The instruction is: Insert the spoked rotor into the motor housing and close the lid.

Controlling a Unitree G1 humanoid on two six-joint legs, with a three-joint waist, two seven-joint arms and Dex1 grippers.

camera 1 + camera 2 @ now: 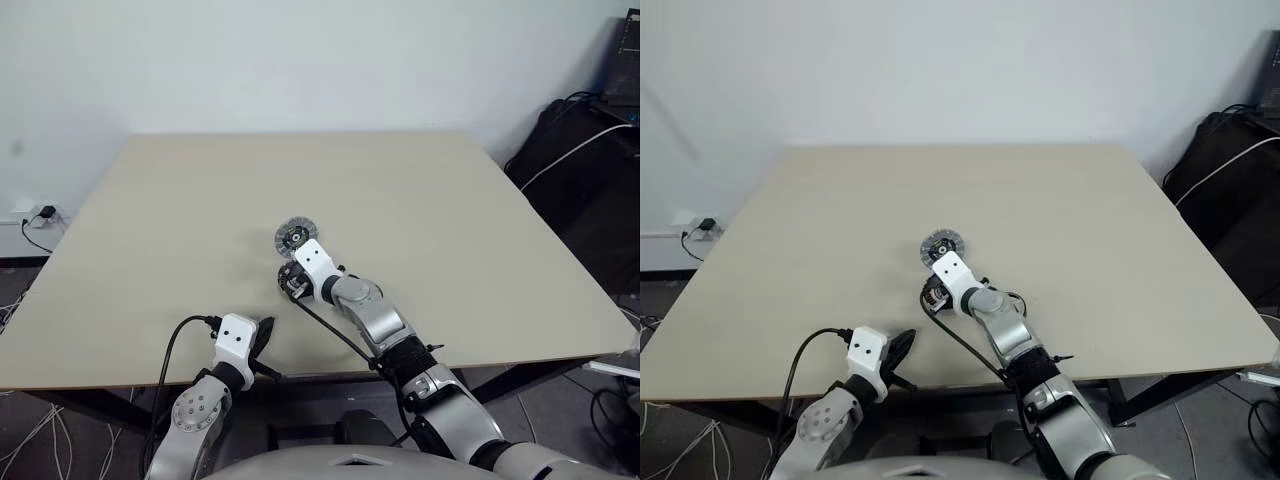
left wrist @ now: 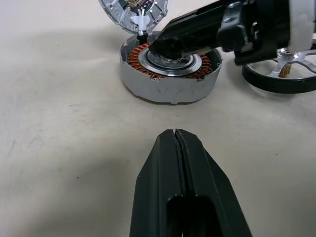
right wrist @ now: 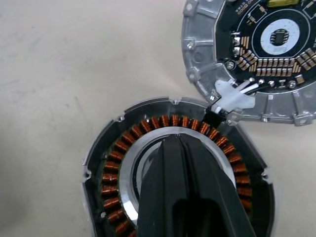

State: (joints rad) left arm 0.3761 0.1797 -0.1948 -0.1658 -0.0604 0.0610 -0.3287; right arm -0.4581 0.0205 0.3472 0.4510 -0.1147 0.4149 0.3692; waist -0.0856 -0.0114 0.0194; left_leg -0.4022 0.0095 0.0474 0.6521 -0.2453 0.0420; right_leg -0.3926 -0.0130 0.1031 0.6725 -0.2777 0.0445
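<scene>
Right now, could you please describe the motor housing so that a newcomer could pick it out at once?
On the beige table, look near the middle, under the right tool. The motor housing is the shallow round grey cup beside the grey lid. Only it has a ring of copper-brown windings inside; the lid shows a dark circuit face.

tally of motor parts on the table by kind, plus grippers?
motor housing, copper windings inside: 1
lid, lying open beside the housing, circuit face up: 1
spoked rotor, beside the housing: 1
left gripper, shut: 1
right gripper, shut, tips over the housing's centre: 1
Total: 3 parts, 2 grippers, 5 in all.
</scene>
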